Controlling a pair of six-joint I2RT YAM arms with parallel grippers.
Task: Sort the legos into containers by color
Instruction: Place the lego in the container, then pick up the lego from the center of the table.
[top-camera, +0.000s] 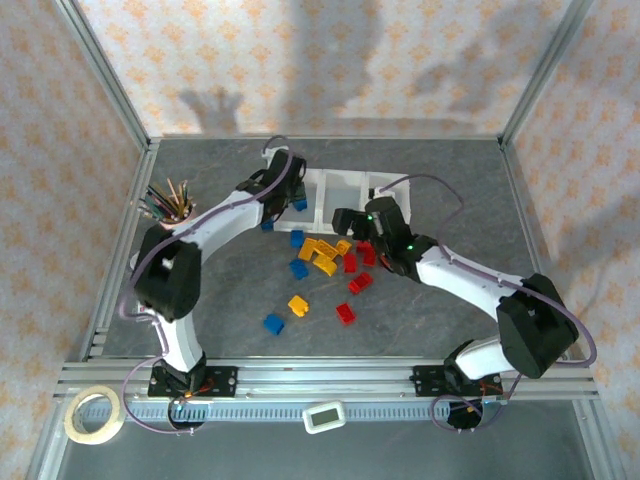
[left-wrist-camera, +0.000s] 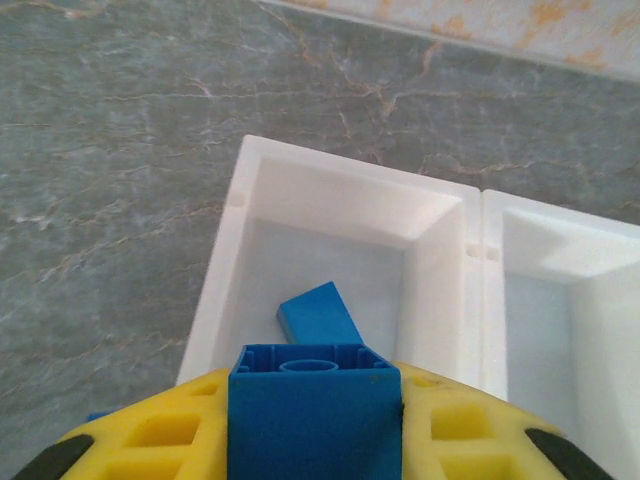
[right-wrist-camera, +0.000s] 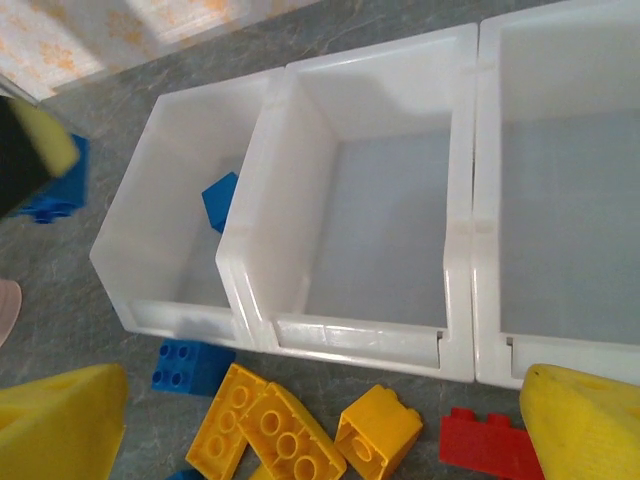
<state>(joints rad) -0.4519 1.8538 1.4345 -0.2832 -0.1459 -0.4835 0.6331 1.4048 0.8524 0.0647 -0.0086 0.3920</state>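
Floral-patterned walls (top-camera: 330, 60), grey marbled table (top-camera: 230, 300), perhaps stone

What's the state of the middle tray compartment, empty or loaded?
Empty. The right wrist view shows the middle compartment with a bare floor from wall to wall. The left compartment beside it holds a blue brick.

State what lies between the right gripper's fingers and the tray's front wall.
Right wrist view: yellow bricks, one blue brick and one red brick lie on the table before the tray.

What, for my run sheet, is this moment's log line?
left hand: shut on blue lego over left compartment | right hand: open above loose legos | left compartment: another blue brick inside
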